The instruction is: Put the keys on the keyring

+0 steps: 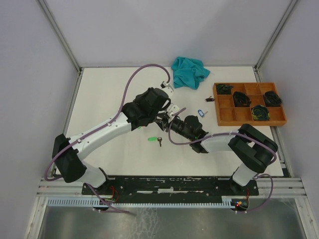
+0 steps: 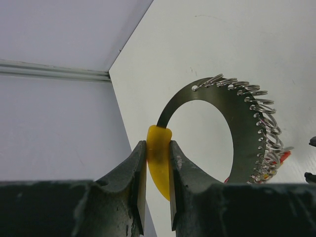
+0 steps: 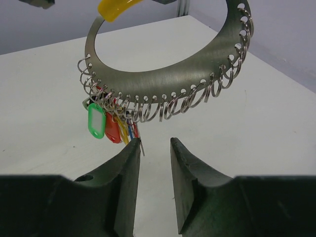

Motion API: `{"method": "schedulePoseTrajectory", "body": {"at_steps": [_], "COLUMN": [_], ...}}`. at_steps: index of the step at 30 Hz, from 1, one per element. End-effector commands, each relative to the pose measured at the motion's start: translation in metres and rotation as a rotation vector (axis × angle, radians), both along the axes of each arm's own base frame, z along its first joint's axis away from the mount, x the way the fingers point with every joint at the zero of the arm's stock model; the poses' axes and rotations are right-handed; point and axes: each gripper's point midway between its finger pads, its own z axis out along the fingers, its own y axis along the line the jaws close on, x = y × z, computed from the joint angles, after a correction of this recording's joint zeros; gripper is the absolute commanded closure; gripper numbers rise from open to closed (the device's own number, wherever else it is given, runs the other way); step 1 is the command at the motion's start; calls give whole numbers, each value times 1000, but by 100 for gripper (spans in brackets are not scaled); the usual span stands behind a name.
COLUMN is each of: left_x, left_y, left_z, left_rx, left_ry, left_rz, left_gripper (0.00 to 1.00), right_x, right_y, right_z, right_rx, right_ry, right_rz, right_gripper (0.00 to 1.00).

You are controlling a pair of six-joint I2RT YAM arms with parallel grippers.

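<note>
The keyring (image 3: 163,74) is a flat steel crescent band edged with many small split loops, with a yellow handle (image 2: 159,163) at one end. My left gripper (image 2: 159,145) is shut on that handle and holds the ring in the air above the table. Several keys with green (image 3: 96,121), red (image 3: 112,131), yellow and blue tags hang from loops at the ring's left end. My right gripper (image 3: 154,143) is open and empty just below the ring, its left finger close beside a hanging key. A green-tagged key (image 1: 153,139) and a blue-tagged key (image 1: 201,112) lie on the table.
A teal cloth (image 1: 189,72) lies at the back. A wooden compartment tray (image 1: 223,115) with dark items stands at the right. A small dark key (image 1: 209,99) lies just left of the tray. Both arms (image 1: 172,122) meet mid-table.
</note>
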Motion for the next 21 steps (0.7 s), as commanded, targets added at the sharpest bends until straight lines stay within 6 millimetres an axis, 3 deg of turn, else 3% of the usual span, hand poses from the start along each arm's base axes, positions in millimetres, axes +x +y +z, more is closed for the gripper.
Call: {"method": "schedulePoseTrajectory", "body": {"at_steps": [1, 21], "left_x": [0, -3], "left_y": [-2, -8], "left_z": [33, 34], "left_rx": [-53, -76], "left_ry": [-79, -79], "left_rz": [18, 7], "left_gripper": [97, 97], "right_x": [4, -1], "right_y": [13, 29], "right_z": [32, 32], "right_rx": [89, 86], "right_ry": [-75, -67], "right_rz": [12, 74], "right_gripper": [64, 63]}}
